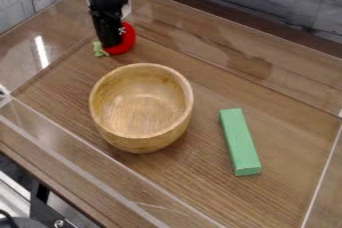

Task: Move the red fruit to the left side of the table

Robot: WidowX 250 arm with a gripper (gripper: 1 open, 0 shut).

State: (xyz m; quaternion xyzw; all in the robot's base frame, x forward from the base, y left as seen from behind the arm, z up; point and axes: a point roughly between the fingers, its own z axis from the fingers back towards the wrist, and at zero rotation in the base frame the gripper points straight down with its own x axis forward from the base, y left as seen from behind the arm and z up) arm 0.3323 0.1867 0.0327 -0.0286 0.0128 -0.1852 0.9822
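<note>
The red fruit [123,40], a small red toy strawberry with green leaves at its left end, sits low at the far left of the wood-grain table [201,182]. My black gripper [110,34] points straight down and is shut on the red fruit, its fingers covering the fruit's left half. Whether the fruit rests on the tabletop or hangs just above it cannot be told.
A wooden bowl [140,106] stands in the middle of the table, in front of the gripper. A flat green block [239,141] lies to its right. Low clear acrylic walls [27,47] border the table, close to the gripper at left and behind.
</note>
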